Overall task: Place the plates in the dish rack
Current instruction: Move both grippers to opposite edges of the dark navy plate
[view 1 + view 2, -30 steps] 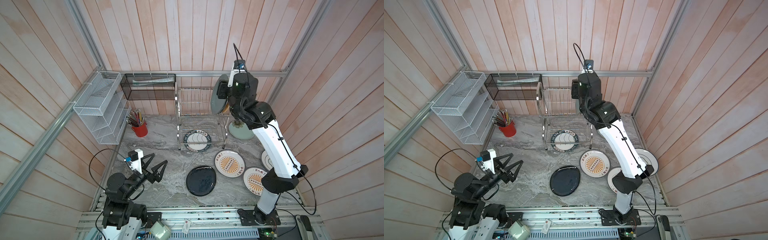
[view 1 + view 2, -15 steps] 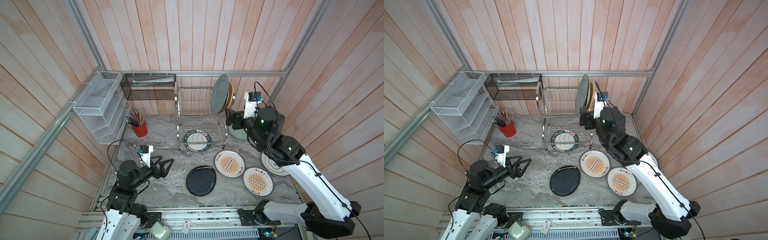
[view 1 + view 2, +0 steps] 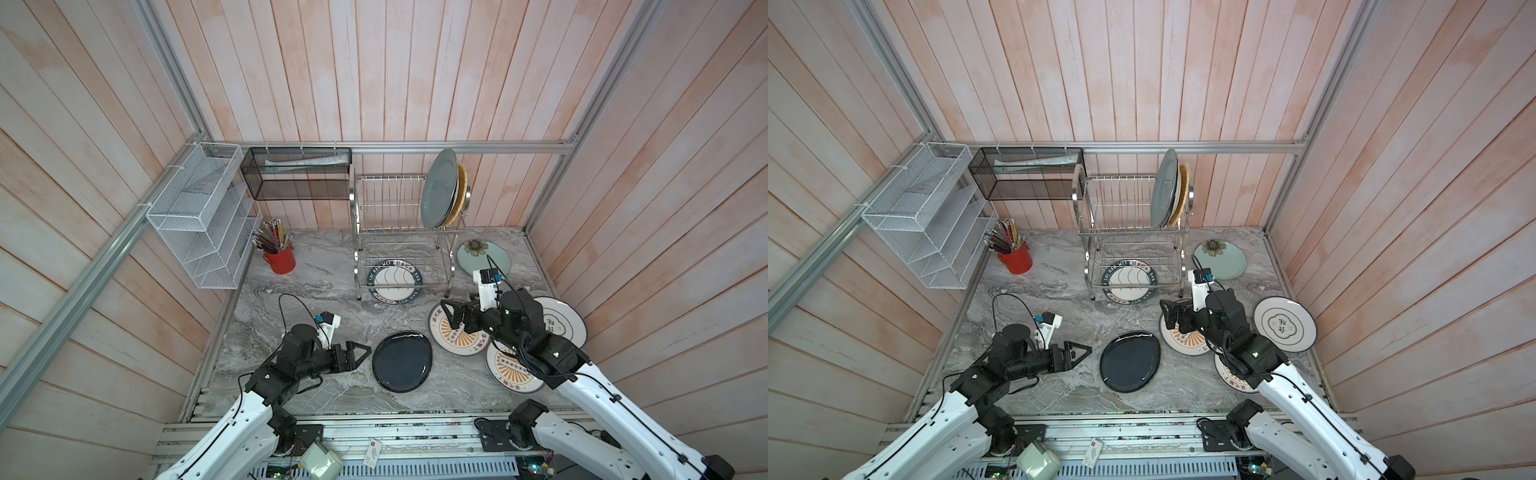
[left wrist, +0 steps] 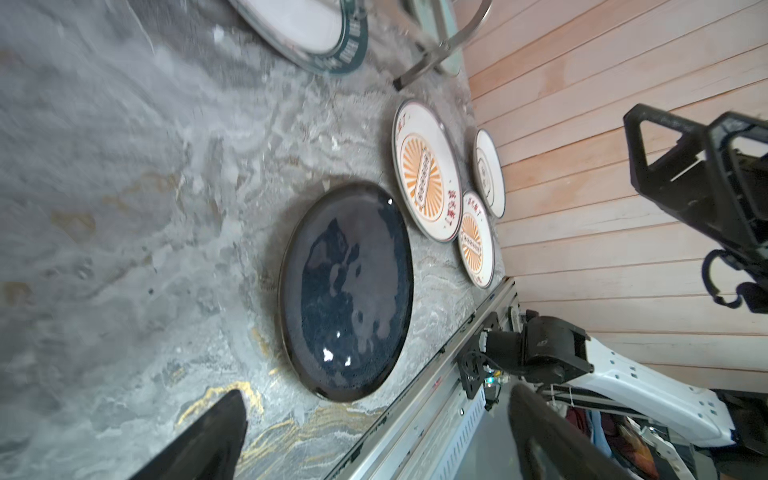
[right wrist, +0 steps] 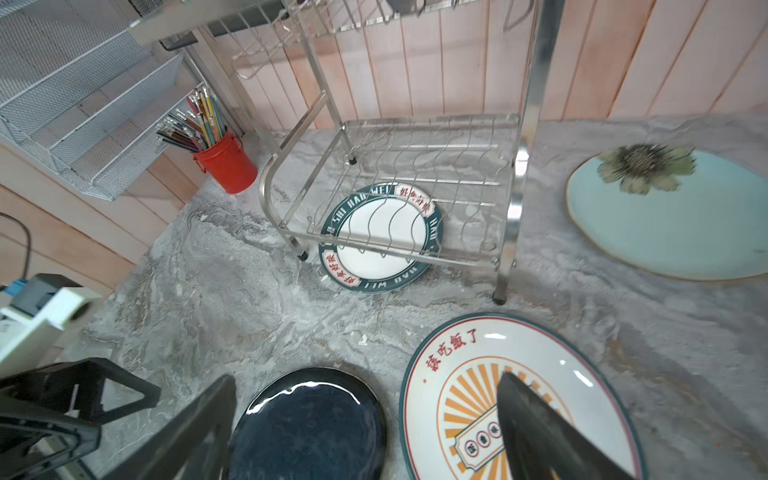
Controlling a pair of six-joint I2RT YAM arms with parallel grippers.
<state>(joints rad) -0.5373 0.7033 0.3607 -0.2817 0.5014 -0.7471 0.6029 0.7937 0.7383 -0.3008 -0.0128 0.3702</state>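
Wires of dish rack (image 3: 390,203) partly hide green-lettered plate (image 3: 395,282), apparently underneath.

Red cup (image 3: 280,261) w/ pencils (image 3: 270,237) at desk's (image 3: 291,307) 10 o'clock; white mesh organiser (image 3: 199,216) beyond, black mesh basket (image 3: 297,176) approx. 11.

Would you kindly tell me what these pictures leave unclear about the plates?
Racked plates behind the grey-teal plate: it covers them in both top views; count unclear.
Nearer sunburst plate: right arm covers part in both top views.
Dish rack: upper tier cut off at the right wrist view's edge.
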